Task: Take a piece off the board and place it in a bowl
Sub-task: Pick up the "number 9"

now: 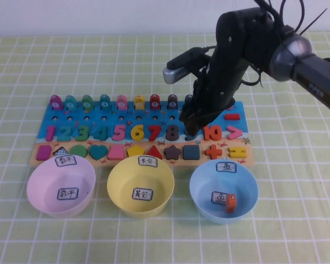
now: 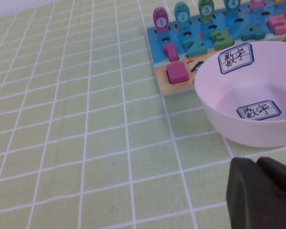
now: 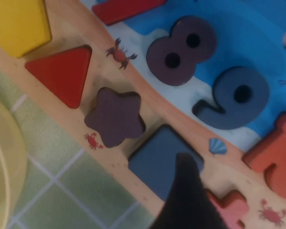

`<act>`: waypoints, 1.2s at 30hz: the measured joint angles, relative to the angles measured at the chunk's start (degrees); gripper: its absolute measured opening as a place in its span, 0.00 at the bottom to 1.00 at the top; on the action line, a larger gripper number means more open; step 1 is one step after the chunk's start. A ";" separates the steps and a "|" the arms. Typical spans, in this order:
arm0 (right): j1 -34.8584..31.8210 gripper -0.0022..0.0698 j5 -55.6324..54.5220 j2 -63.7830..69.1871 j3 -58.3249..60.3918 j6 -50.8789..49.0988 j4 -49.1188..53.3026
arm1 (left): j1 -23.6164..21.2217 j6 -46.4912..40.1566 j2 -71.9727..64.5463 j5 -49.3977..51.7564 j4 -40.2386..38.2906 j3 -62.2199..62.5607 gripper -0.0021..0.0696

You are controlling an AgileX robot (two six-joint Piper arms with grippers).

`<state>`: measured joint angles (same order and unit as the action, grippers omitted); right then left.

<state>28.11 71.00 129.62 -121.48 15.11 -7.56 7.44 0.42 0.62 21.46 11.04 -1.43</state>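
Note:
The dark slate-grey 9, the piece (image 3: 218, 110), lies in its slot on the blue part of the board (image 3: 257, 28), between the maroon 8 (image 3: 155, 59) and the orange 10. My right gripper (image 1: 188, 122) hangs low over that spot on the board (image 1: 239, 110) and hides most of the piece in the high view. It stands open and holds nothing. In the right wrist view one dark finger (image 3: 188, 195) shows above the blue square. The pink bowl (image 1: 44, 181) stands in front of the board's left end. My left gripper (image 2: 257, 164) rests shut beside the pink bowl (image 2: 238, 129).
A yellow bowl (image 1: 121, 181) and a light blue bowl (image 1: 201, 187) holding an orange piece (image 1: 230, 203) stand in a row with the pink one. A dark star (image 3: 114, 117) and a blue square (image 3: 157, 157) sit in the tan strip.

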 joint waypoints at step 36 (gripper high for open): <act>1.00 0.60 -9.17 5.14 -0.21 3.49 -0.24 | 0.00 0.00 0.00 0.00 0.00 0.00 0.02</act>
<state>29.10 61.84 134.76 -121.69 18.60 -7.79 7.44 0.42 0.62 21.46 11.04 -1.43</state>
